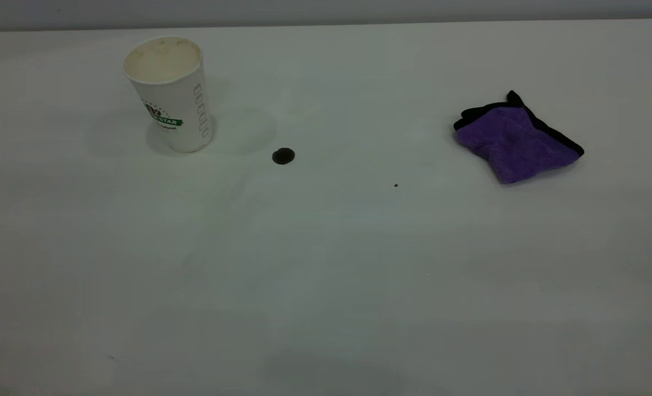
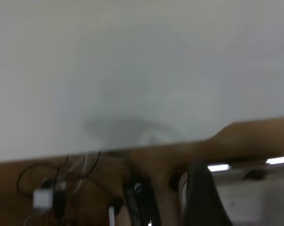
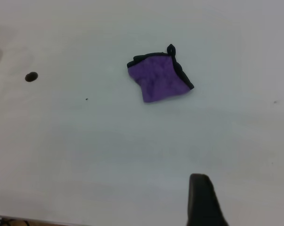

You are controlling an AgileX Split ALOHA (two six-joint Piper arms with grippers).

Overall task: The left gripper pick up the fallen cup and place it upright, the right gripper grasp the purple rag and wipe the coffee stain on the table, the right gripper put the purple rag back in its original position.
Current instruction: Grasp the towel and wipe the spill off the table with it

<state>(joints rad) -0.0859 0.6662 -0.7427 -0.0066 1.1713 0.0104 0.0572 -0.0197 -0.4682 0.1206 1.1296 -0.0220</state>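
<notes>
Looking at a plain white table (image 1: 326,286) here. Got the cup (image 1: 169,96) standing upright toward the far left, mouth open to the camera, cream inside with faint staining, logo facing front. Just off to its right and a bit nearer, apart from it: the coffee stain (image 1: 283,156), small, round and dark, not wiped. Further right, a tiny dark speck (image 1: 395,185). Way over on the right, well apart from the stain, the purple rag (image 1: 515,140), lying folded and a bit rumpled, black edge showing along the far side.

No arms showing in the exterior view. From the right wrist, only one dark tip of the right gripper (image 3: 205,200), over bare table, well clear of the rag. Can't tell whether spread or pressed together. Same deal with the left gripper (image 2: 203,195): just a blurry dark shape by the table edge, cables (image 2: 48,188) beyond, can't tell either.
</notes>
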